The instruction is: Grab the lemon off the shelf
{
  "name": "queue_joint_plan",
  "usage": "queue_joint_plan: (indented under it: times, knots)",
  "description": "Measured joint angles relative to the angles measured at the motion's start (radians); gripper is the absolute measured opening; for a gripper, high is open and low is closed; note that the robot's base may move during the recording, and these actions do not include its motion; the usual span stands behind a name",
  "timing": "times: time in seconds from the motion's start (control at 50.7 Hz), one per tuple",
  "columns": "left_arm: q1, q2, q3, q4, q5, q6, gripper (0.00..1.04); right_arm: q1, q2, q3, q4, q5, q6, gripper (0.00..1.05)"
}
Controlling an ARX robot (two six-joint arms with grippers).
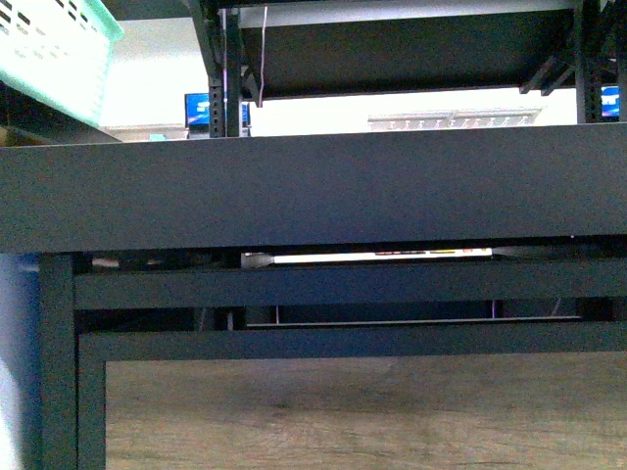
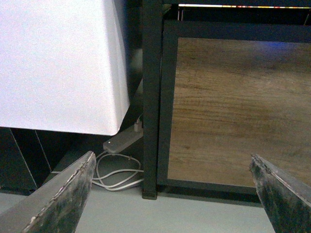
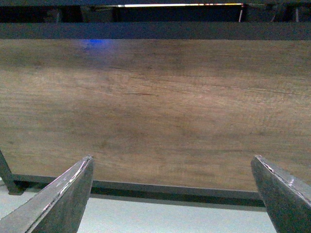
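The dark, scuffed left gripper [image 2: 171,160] and right gripper [image 3: 171,160] gape wide, empty, low before the black metal-framed, wood-panelled shelf [image 1: 313,186] — no lemon shows, so both should rise first.

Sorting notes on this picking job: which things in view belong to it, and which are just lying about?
Job: black metal-framed shelf with wood-grain panel; left gripper; right gripper, both open; no lemon in view.
Lying about: mint-green plastic basket; white power strip.
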Motion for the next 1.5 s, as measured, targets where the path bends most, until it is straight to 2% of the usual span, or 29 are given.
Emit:
queue_joint_plan:
  times: [1.498]
  knots:
    - [0.0,0.0,0.0,0.0,0.001,0.0,0.97,0.0,0.001,0.0,0.0,0.0,0.0,0.97]
